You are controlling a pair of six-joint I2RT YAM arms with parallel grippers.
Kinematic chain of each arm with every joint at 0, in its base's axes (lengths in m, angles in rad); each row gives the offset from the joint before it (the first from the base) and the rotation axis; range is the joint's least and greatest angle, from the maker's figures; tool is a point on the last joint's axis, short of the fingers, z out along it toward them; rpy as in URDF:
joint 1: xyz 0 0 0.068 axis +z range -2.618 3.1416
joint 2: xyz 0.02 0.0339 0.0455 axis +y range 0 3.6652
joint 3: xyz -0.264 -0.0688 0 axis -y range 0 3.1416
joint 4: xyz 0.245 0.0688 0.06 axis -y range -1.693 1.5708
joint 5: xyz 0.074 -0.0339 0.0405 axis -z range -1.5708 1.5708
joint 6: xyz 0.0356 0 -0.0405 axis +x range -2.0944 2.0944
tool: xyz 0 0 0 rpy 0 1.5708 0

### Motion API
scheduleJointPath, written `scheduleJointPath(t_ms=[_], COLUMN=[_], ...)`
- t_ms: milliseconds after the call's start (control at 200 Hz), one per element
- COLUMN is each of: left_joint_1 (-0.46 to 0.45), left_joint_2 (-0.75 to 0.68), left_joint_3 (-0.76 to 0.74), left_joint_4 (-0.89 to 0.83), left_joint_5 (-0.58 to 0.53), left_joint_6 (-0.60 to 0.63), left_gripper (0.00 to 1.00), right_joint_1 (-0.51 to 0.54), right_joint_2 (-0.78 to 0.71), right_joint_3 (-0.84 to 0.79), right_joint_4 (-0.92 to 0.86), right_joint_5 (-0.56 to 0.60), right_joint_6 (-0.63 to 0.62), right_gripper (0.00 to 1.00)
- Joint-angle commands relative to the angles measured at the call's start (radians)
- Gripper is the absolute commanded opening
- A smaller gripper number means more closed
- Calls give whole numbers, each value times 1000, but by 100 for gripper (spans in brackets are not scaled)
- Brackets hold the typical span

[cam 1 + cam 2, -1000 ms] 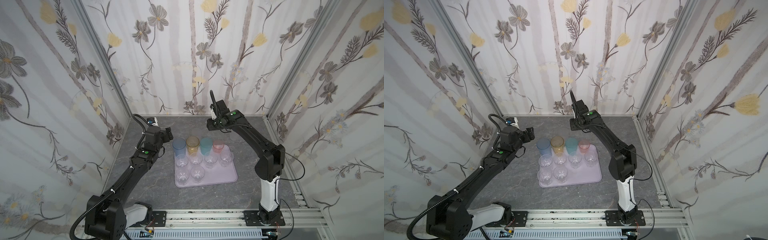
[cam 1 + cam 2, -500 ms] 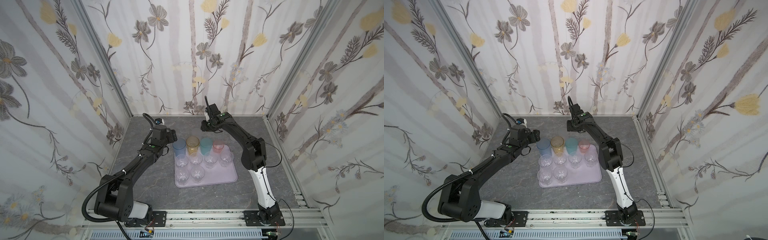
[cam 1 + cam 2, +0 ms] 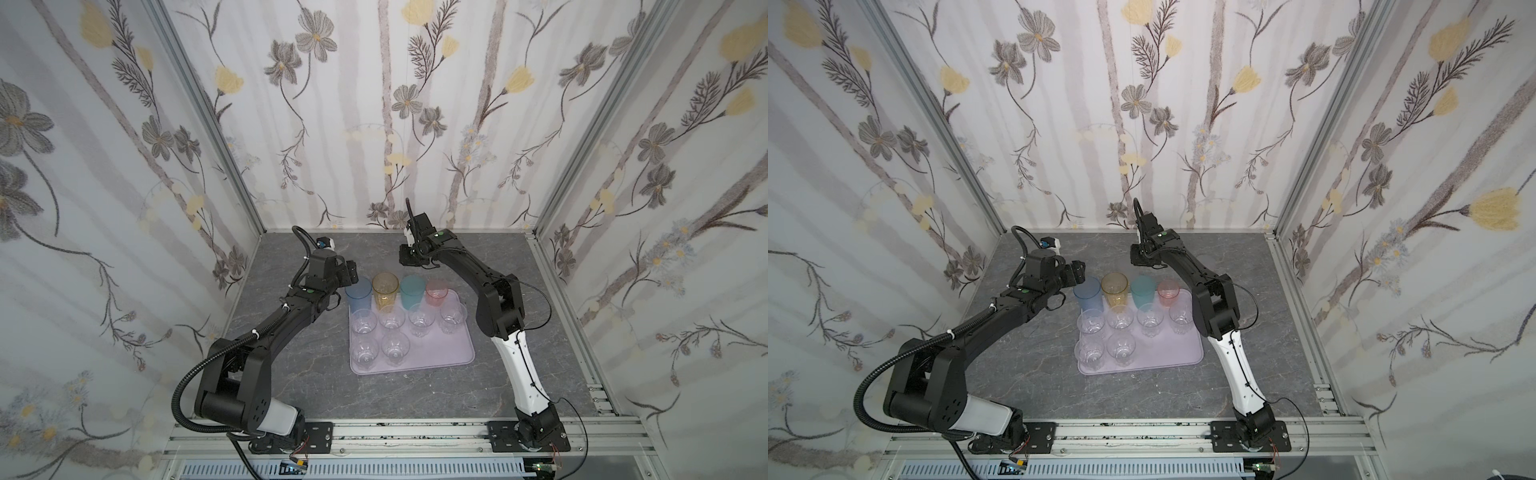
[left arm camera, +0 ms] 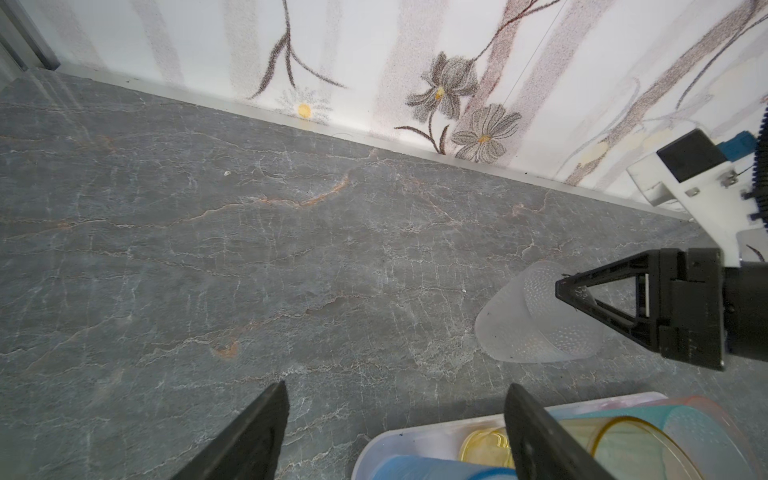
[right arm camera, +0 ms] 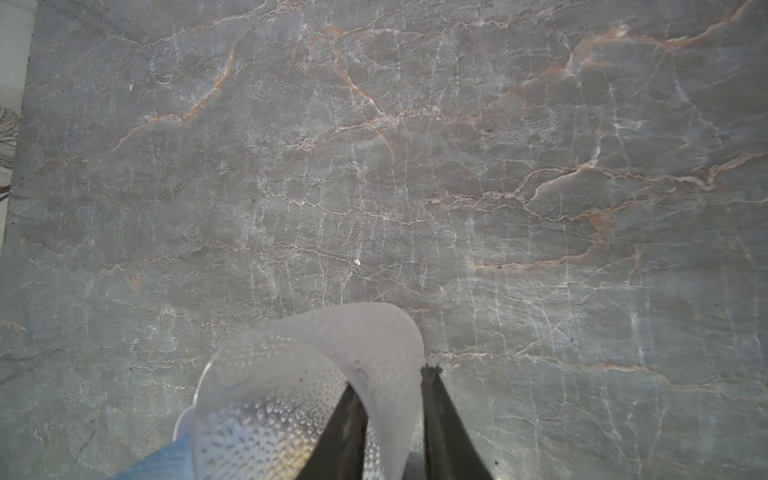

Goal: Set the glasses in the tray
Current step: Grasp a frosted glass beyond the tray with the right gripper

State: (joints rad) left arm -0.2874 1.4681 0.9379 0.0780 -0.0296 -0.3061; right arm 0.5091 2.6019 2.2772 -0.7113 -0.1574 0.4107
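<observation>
The pale lilac tray (image 3: 457, 357) (image 3: 1183, 353) holds a back row of blue (image 3: 358, 291), amber (image 3: 385, 286), teal (image 3: 412, 289) and pink (image 3: 436, 293) glasses, with several clear ones in front. A frosted glass (image 5: 291, 374) (image 4: 519, 328) is on the table behind the tray. My right gripper (image 5: 390, 378) (image 3: 409, 259) is shut on its wall, one finger (image 5: 345, 428) inside and one outside. Whether the glass's base touches the table I cannot tell. My left gripper (image 4: 397, 390) (image 3: 353, 272) is open and empty at the tray's back left corner, beside the blue glass (image 4: 436, 469).
The back wall runs close behind the right gripper, and the left side wall stands near the left arm. Grey stone tabletop (image 3: 291, 365) surrounds the tray. The tray's front right part is bare. An aluminium rail (image 3: 415, 432) carries both arm bases at the front.
My right gripper has come down behind the tray and closed on the frosted glass's wall. My left gripper has moved closer to the blue glass and stays open.
</observation>
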Motion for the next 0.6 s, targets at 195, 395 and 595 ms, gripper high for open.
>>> scheduleJointPath(t_ms=[195, 395, 595], left_joint_1=[-1, 0, -1], left_joint_2=[-30, -64, -131], left_joint_3=[12, -10, -37], left_joint_4=[42, 42, 41], left_joint_5=[-8, -25, -59], left_joint_6=[4, 15, 22], left_gripper=[84, 84, 84], right_joint_1=[-19, -33, -45], right_joint_2=[-40, -74, -134], right_joint_3=[8, 7, 7], right_joint_4=[31, 24, -9], right_joint_5=[48, 53, 48], right_joint_6=[-12, -11, -11], right_gripper=[9, 5, 4])
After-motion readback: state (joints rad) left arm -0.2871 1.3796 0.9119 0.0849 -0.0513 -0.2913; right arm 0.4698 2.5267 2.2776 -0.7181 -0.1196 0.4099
